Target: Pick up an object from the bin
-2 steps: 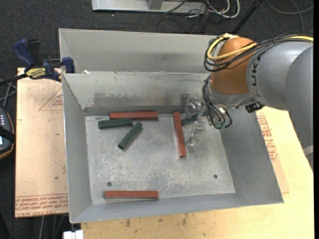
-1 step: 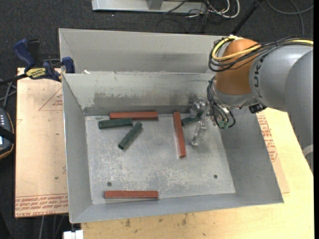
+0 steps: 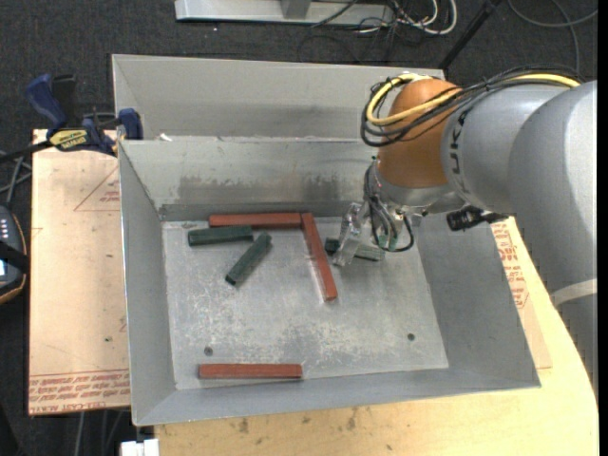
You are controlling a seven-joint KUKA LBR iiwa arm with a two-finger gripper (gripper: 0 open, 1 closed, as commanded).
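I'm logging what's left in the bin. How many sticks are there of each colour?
Red-brown sticks: 3
Dark green sticks: 3
Total: 6
A dark green stick beside the tool is partly hidden, but it is counted.

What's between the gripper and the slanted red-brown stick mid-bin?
Only a small dark green piece, lying between the gripper and the right side of the slanted red-brown stick. Nothing else visible stands in that gap, just bin floor.
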